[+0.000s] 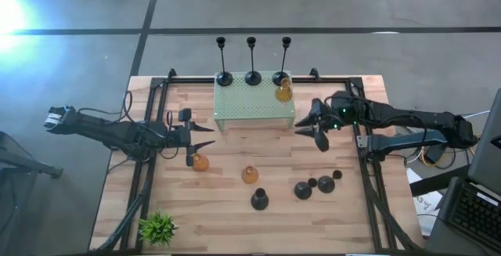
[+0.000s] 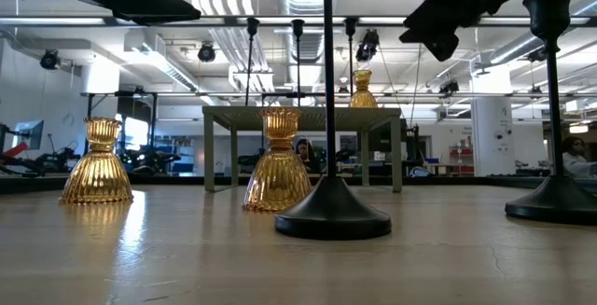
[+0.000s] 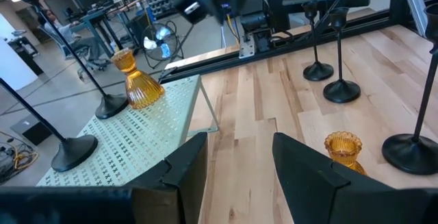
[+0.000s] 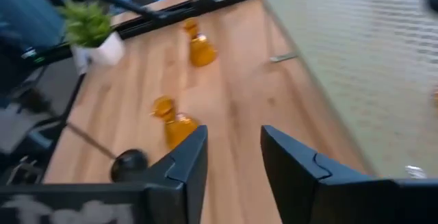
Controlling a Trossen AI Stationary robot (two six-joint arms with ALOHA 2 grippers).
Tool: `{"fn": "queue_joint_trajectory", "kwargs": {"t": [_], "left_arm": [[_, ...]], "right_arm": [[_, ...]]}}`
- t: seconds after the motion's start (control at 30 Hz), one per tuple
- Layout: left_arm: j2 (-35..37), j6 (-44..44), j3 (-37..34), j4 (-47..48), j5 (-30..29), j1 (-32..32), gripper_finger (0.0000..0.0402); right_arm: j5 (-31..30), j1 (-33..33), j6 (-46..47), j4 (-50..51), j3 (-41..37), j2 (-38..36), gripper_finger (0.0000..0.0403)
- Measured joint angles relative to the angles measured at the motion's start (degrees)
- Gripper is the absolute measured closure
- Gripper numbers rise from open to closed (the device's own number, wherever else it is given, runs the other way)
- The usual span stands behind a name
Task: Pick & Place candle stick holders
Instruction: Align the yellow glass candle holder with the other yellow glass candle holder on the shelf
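From my seat, the plant (image 1: 158,227) sits at the counter's (image 1: 235,225) near left corner. My left pincer (image 1: 205,145) hangs over the left side with its fingers spread and nothing between them, well above an amber holder (image 1: 200,162). A second amber holder (image 1: 250,175) stands mid-counter, well apart from the first. Behind them is the mint stand (image 1: 254,109), carrying three tall stems (image 1: 252,77) along its back edge and a third amber holder (image 1: 283,92) at its right end. In front, on the counter, I count three dark round-based holders: one (image 1: 260,200) near the middle and two to the right; the low view shows tall stems on at least two. My right pincer (image 1: 305,123) hovers off the stand's right edge, also spread and empty.

My worries: the left pincer could, if lowered, clip the nearest amber holder and tip it, since it looks narrow at the neck. Any reach across the counter risks brushing a thin stem, which I judge would topple easily. On the stand, a careless placement could knock the stems standing there.
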State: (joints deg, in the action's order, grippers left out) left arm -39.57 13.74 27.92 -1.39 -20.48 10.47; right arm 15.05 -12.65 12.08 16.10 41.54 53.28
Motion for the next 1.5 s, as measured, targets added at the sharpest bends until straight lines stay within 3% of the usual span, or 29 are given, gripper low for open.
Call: {"fn": "queue_joint_trajectory", "kwargs": {"t": [0.27,0.47,0.83,1.13,1.3,1.5], "left_arm": [[0.0,-2.2,0.0,0.0,0.5,0.0,0.0232],[0.2,-7.0,0.1,1.9,4.9,0.0,0.0232],[0.2,-26.7,9.6,32.6,7.1,0.0,0.0232],[-1.4,-44.6,9.1,51.1,17.3,0.1,0.0232],[-2.6,-48.5,7.1,54.0,19.5,0.2,0.0232],[-3.9,-48.9,1.3,48.0,19.5,0.2,0.0232]], "right_arm": [[-3.4,9.1,1.1,0.0,-0.4,0.0,0.0348],[-6.7,14.0,0.5,-0.1,-0.4,0.1,0.0391],[-8.9,15.7,1.0,-0.8,-0.8,0.4,0.0394],[-9.2,15.7,0.9,-1.4,-0.8,0.4,0.0394],[-9.2,15.7,1.0,-1.9,-0.8,0.4,0.0394],[-9.2,15.7,0.9,-1.9,-0.8,0.4,0.0394]]}}
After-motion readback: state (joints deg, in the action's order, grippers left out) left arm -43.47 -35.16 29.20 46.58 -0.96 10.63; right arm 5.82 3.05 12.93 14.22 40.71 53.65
